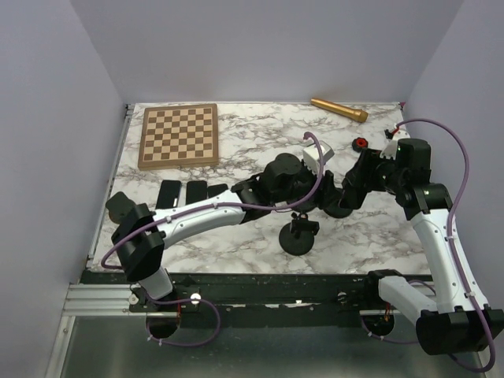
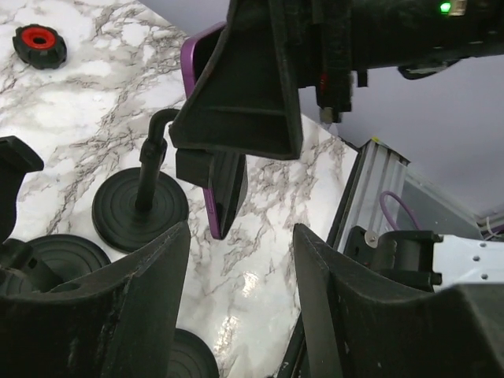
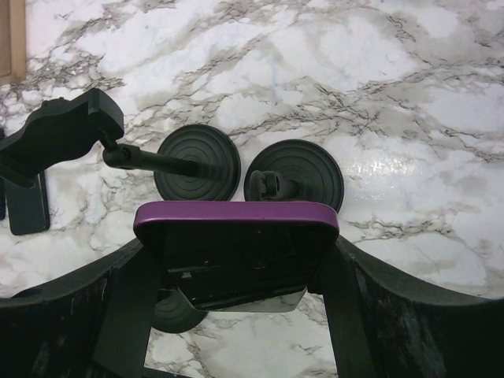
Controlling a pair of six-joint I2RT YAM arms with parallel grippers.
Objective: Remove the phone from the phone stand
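The right gripper (image 3: pixel 236 252) clamps the purple phone (image 3: pixel 236 214) across its 2 long edges, apparently not yet lifted from the phone stand (image 2: pixel 142 206), while the left gripper (image 2: pixel 240 236) hovers with jaws apart and empty near the base, probably to steady it.

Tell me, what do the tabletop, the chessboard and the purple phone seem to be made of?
The tabletop looks like marble, white with grey veins and a glossy glint; possibly printed laminate. The chessboard: wood, light and dark squares in a tan frame, matte. The phone: smooth purple rim, probably plastic or silicone; dark reflective face, likely glass.
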